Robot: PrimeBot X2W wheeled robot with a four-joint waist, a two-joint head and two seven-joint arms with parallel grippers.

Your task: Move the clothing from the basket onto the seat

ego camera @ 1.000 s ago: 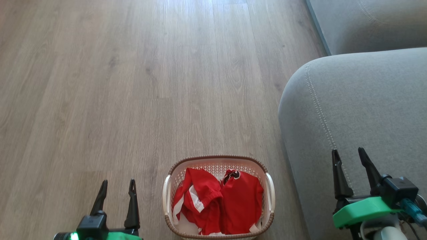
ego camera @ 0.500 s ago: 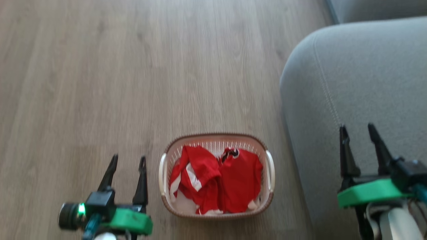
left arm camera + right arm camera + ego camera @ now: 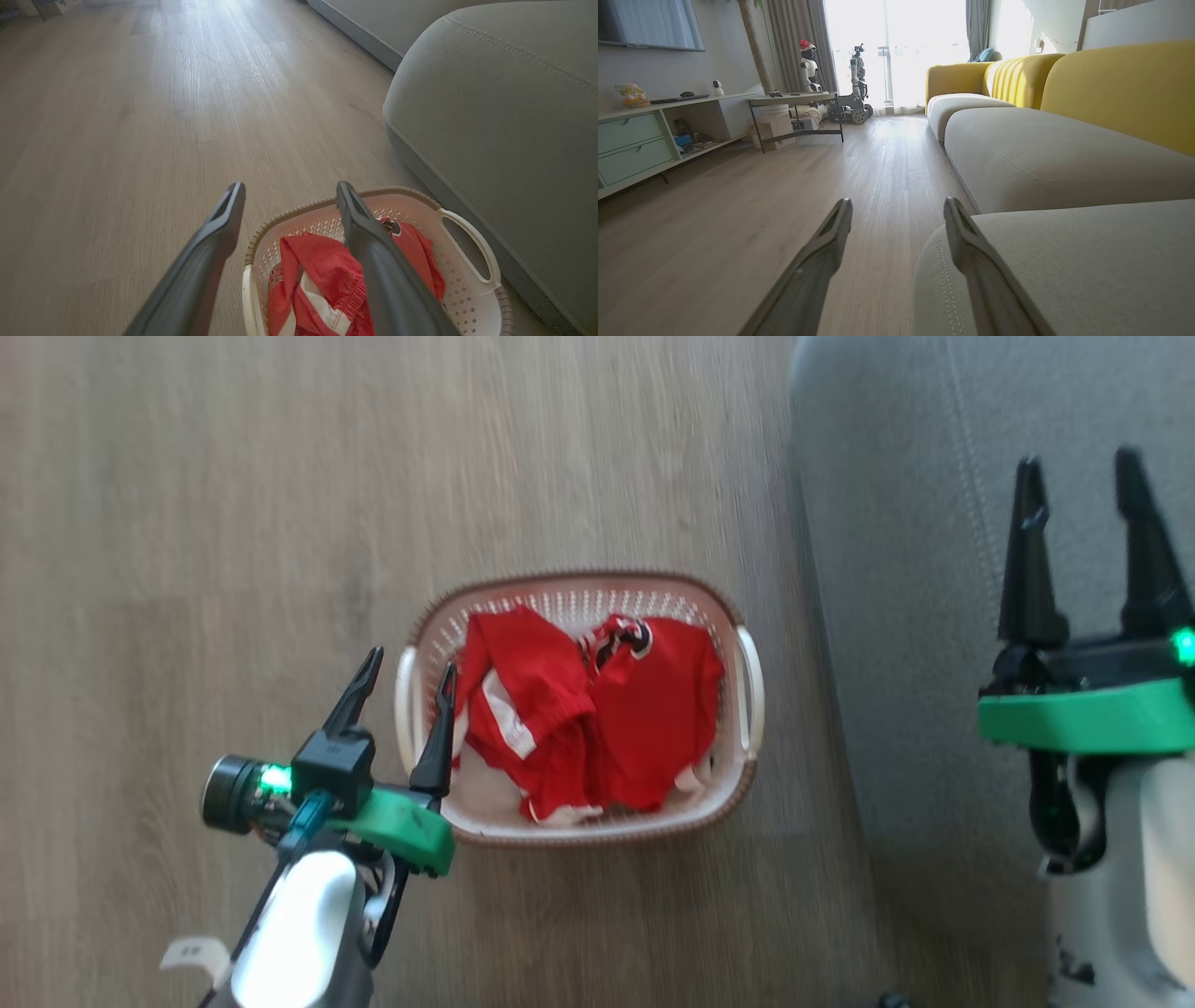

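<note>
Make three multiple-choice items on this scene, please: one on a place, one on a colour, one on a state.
1. Where is the basket?
A. on the floor, beside the seat
B. on the seat
C. on a shelf

2. What is the main colour of the clothing?
A. blue
B. red
C. yellow

3. In what state is the left gripper?
A. shut on the clothing
B. shut on the basket
C. open, holding nothing

Answers:
1 A: in the head view, wood floor shows around the basket and the seat rises next to it.
2 B: the fabric is red, with only some white trim.
3 C: the two fingers stand well apart with nothing between them.
</note>
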